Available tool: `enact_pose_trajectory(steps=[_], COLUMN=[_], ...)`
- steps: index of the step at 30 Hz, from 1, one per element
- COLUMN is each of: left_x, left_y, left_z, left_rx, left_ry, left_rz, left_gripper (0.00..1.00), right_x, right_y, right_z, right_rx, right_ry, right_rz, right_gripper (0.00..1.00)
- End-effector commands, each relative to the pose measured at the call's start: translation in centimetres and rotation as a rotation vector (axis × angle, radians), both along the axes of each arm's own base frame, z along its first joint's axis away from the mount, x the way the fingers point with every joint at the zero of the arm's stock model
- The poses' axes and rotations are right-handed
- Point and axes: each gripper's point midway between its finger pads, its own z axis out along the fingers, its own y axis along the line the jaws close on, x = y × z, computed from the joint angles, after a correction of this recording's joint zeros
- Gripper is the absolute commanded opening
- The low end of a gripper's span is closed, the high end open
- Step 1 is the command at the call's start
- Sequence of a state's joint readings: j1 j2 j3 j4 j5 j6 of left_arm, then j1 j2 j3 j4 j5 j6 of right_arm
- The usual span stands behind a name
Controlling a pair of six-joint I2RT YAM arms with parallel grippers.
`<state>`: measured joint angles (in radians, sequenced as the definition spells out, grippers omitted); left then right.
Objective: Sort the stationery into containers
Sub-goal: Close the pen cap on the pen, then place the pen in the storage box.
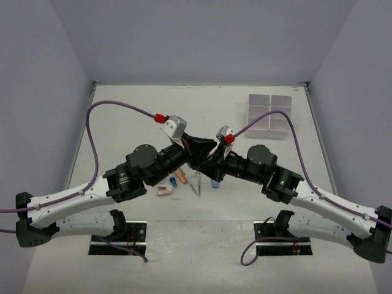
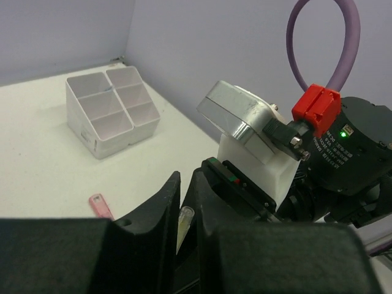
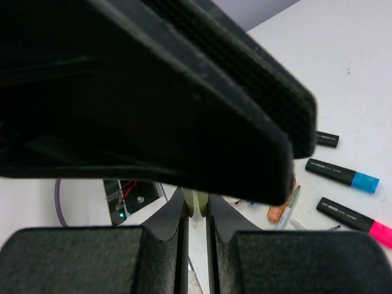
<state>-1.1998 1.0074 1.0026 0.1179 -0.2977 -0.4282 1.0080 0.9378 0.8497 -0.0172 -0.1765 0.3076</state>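
The left gripper (image 2: 186,184) and the right gripper (image 3: 196,199) meet tip to tip. They are well apart from the white plastic six-compartment organiser box (image 1: 269,115), on its near-left side in the overhead view. Each wrist view shows a pale slim translucent piece (image 2: 184,222) in the narrow slot between that gripper's own fingers. Both pairs of jaws therefore look almost pressed together, pinching it. Most of the piece is hidden, so it is likely but not certain that both hold the same one.

The main risk appears to be a tug between the arms. If one pulls away before the other lets go, the thin piece could bend, twist out of a shallow pinch, or drop. If both let go at once, it falls too.

A dropped piece would land among the loose stationery below, also near-left of the organiser box. This includes a copper piece (image 1: 180,179), a thin pen (image 1: 195,184), a pink piece (image 2: 101,206), a black highlighter with a blue cap (image 3: 343,174) and a black highlighter with a pink cap (image 3: 354,217).

Collision is the second hazard. The right arm's silver camera housing (image 2: 236,116) and red connector (image 2: 315,109) sit just beside the left fingers. A careless swing toward the organiser box could knock them or snag the purple cable (image 2: 318,37).
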Motion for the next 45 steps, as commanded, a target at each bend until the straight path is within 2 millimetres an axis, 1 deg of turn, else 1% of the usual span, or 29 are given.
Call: enact_pose_trajectory(steps=[1, 2, 5, 6, 8, 9, 10, 11, 12, 14, 15, 16, 17, 20, 21, 23, 24, 25, 26, 27, 28, 29, 30, 34, 38, 40, 42, 44, 45], left_x=[-3.4, -3.2, -2.6, -2.4, -1.6, -0.9, 0.3, 1.3, 1.4, 2.7, 3.2, 3.4, 3.4, 2.9, 2.5, 1.9, 1.6, 1.4, 1.3, 1.0, 0.9, 0.6, 0.5, 0.3, 0.1, -0.1, -0.2, -0.2, -0.2], left_y=[-1.1, -0.9, -0.4, -0.2, 0.6, 1.4, 2.8, 4.5, 4.7, 7.6, 9.3, 10.6, 10.9, 11.0, 11.0, 10.7, 10.8, 11.0, 11.1, 11.3, 11.4, 11.4, 11.5, 12.1, 12.8, 13.2, 13.6, 14.6, 14.9], left_z=[0.1, 0.3, 1.0, 1.3, 1.9, 2.3, 2.8, 3.1, 3.1, 0.8, -0.1, -1.2, -2.7, -6.4, -8.1, -10.6, -11.9, -12.9, -13.1, -13.8, -14.3, -15.0, -15.3, -16.2, -16.4, -16.6, -16.8, -16.9, -16.9], left_rx=[0.102, 0.11, 0.111, 0.107, 0.096, 0.086, 0.075, 0.062, 0.062, 0.124, 0.153, 0.189, 0.238, 0.345, 0.393, 0.454, 0.49, 0.513, 0.517, 0.536, 0.546, 0.557, 0.562, 0.557, 0.547, 0.55, 0.559, 0.569, 0.565], left_ry=[-0.018, -0.024, -0.03, -0.032, -0.023, -0.004, 0.024, 0.067, 0.07, 0.173, 0.21, 0.236, 0.258, 0.297, 0.309, 0.324, 0.331, 0.337, 0.341, 0.351, 0.356, 0.364, 0.366, 0.387, 0.394, 0.398, 0.403, 0.406, 0.409], left_rz=[-0.156, -0.143, -0.101, -0.089, -0.029, 0.03, 0.127, 0.228, 0.234, 0.404, 0.496, 0.559, 0.583, 0.572, 0.552, 0.51, 0.495, 0.49, 0.485, 0.476, 0.47, 0.455, 0.451, 0.462, 0.471, 0.471, 0.477, 0.505, 0.517], left_gripper=[0.24, 0.32, 0.48, 0.49, 0.7, 0.83, 0.96, 0.99, 1.0, 1.0, 1.0, 1.0, 1.0, 1.0, 1.0, 1.0, 1.0, 1.0, 1.0, 1.0, 1.0, 1.0, 1.0, 1.0, 1.0, 1.0, 1.0, 1.0, 1.0], right_x=[2.1, 2.3, 2.8, 2.9, 3.8, 4.4, 5.2, 6.6, 6.7, 11.7, 13.9, 16.2, 18.5, 23.9, 25.6, 28.6, 30.0, 31.9, 32.7, 33.8, 35.2, 36.1, 36.9, 39.7, 40.7, 41.3, 41.3, 40.9, 40.8], right_y=[-0.2, -0.5, -0.9, -1.0, -1.4, -1.7, -2.2, -3.2, -3.2, -6.6, -8.7, -11.1, -14.0, -21.8, -22.8, -25.4, -26.8, -27.5, -28.1, -28.3, -28.3, -28.5, -28.6, -28.5, -28.6, -28.7, -28.8, -28.7, -28.5], right_z=[2.4, 2.1, 1.3, 1.2, 0.8, 0.5, 0.1, -0.2, -0.3, -0.2, -0.1, 0.0, 0.2, 0.1, -0.2, -0.4, 0.7, 0.1, -1.5, -0.8, -2.2, -1.9, -2.0, -4.3, -5.7, -6.9, -8.1, -9.2, -9.2], right_rx=[0.168, 0.169, 0.151, 0.15, 0.143, 0.139, 0.135, 0.135, 0.129, 0.096, 0.078, 0.063, 0.049, 0.033, 0.019, 0.001, 0.017, -0.001, -0.036, -0.03, -0.058, -0.053, -0.055, -0.096, -0.115, -0.135, -0.153, -0.157, -0.146], right_ry=[-0.045, -0.04, -0.023, -0.022, -0.017, -0.009, 0.003, 0.009, 0.012, 0.027, 0.033, 0.036, 0.034, 0.057, 0.066, 0.077, 0.064, 0.078, 0.098, 0.088, 0.107, 0.103, 0.106, 0.141, 0.155, 0.169, 0.185, 0.21, 0.208], right_rz=[-0.099, -0.121, -0.155, -0.166, -0.206, -0.23, -0.262, -0.325, -0.329, -0.555, -0.671, -0.798, -0.94, -1.255, -1.309, -1.402, -1.437, -1.449, -1.461, -1.463, -1.458, -1.454, -1.45, -1.435, -1.444, -1.442, -1.441, -1.436, -1.427], right_gripper=[0.0, 0.0, 0.0, 0.0, 0.0, 0.0, 0.0, 0.0, 0.0, 0.0, 0.0, 0.0, 0.0, 0.0, 0.0, 0.0, 0.0, 0.0, 0.0, 0.0, 0.0, 0.0, 0.0, 0.0, 0.0, 0.0, 0.02, 0.05, 0.12])
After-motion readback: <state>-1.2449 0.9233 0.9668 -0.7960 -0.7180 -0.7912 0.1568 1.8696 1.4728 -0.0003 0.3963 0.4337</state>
